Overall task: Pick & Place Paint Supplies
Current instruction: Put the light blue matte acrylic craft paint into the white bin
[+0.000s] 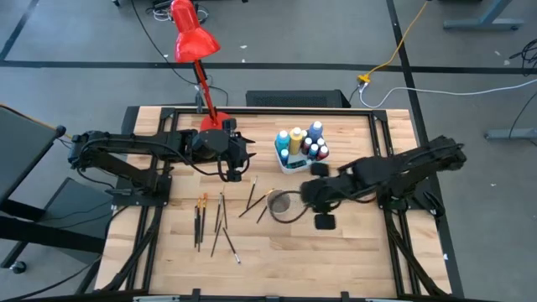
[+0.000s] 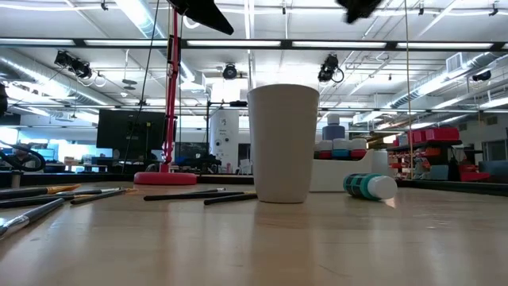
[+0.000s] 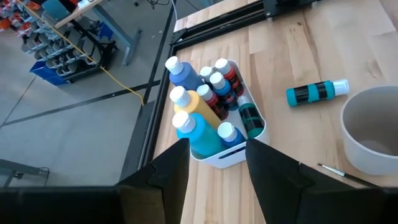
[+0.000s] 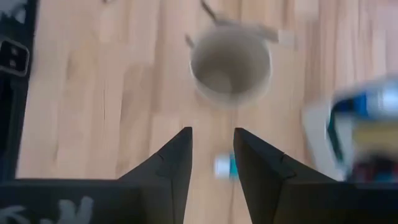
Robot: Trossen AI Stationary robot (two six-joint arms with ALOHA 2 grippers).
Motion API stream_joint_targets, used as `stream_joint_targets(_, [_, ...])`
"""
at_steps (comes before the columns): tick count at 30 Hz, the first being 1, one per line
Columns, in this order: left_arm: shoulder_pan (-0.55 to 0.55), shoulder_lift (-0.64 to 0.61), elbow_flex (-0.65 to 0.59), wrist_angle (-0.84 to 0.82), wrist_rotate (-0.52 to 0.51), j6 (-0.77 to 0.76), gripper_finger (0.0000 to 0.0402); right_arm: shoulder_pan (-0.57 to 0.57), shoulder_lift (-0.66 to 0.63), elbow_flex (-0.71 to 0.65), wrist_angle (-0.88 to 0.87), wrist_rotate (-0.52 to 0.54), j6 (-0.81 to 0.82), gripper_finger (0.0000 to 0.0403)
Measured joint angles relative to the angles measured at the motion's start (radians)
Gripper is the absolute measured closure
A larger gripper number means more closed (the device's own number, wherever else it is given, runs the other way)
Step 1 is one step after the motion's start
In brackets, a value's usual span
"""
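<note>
Over on the left of the desk (image 1: 352, 252), a scatter of thin brushes (image 1: 214, 220) lies flat on the wood, dark and brown handles, some crossing one another. Behind them stands the red lamp (image 1: 191, 38), its base near the back edge.

The left pincer (image 3: 216, 168) hangs above the desk just beside the lamp base, fingers spread and holding nothing. Its wrist view looks down on the white caddy (image 3: 227, 158), which sits ahead of the two dark fingers and apart from them. The caddy is packed with upright paint bottles (image 3: 199, 115): blue, yellow and teal ones with white caps, plus smaller dark ones.

In the middle stands the white cup (image 2: 282, 143), upright, with a couple of brushes lying just beside it. The caddy is behind it, toward the back edge.

Now the right side: a teal bottle (image 2: 370, 186) lies on its side on the wood, just to the right of the cup. The right pincer (image 4: 211, 165) hovers over it, fingers parted, and in its wrist view the bottle shows in the gap between them, down on the desk. The fingers grip nothing, and the cup sits farther ahead of them.
</note>
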Motion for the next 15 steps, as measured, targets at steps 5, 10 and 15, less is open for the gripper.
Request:
stream_joint_targets(5, [0.000,0.000,0.000,-0.001,0.000,-0.003,0.0235,0.040,-0.065,-0.061,-0.144,0.090,0.267,0.0264])
stream_joint_targets(10, [0.000,0.000,0.000,-0.002,-0.002,-0.008,0.0235,0.055,-0.105,-0.214,-0.098,0.158,0.573,0.0230])
stream_joint_targets(15, [0.000,0.000,0.000,-0.003,-0.066,-0.030,0.0235,0.036,-0.101,-0.403,0.068,0.042,0.835,0.0205])
